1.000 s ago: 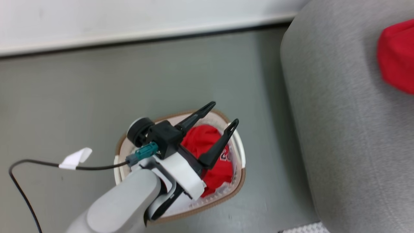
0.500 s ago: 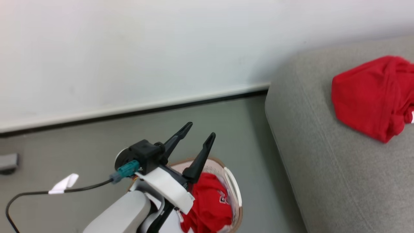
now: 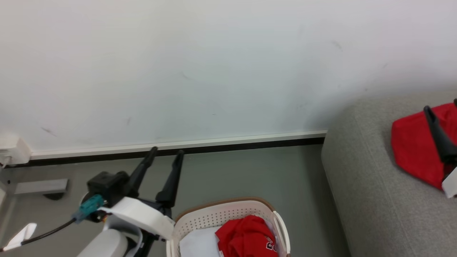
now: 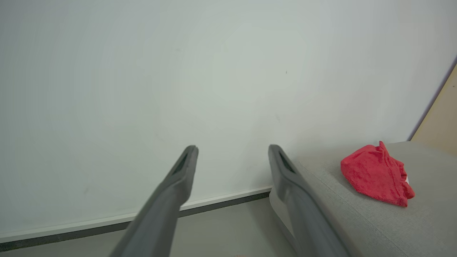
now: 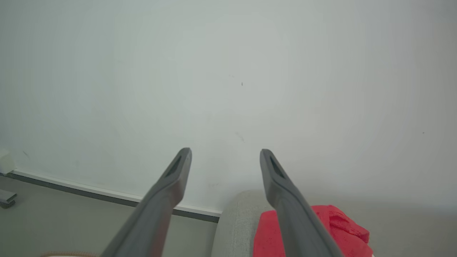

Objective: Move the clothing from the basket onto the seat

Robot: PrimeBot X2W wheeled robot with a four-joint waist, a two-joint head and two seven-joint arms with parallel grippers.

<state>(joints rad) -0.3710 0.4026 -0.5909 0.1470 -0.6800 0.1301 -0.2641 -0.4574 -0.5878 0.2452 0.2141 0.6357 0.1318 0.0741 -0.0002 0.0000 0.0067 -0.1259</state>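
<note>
Now | L grip [image 3: 166, 150] apart, empty, just left of basket [image 3: 221, 204] rim | R grip [image 5: 225, 152] apart, over clothing [image 3: 410, 153] nr seat [image 3: 357, 192] edge

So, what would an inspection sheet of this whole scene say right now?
Surface: grey floor, basket standing on it.
Job's things: basket holds a red garment; second garment lies on the sofa.
Clutter: white pad in the basket.
Grippers: left gripper open, empty; right gripper open, empty, by the second garment.
Cables: black cable with white tag at the left wrist.
Surroundings: white wall, baseboard, wall box.
</note>
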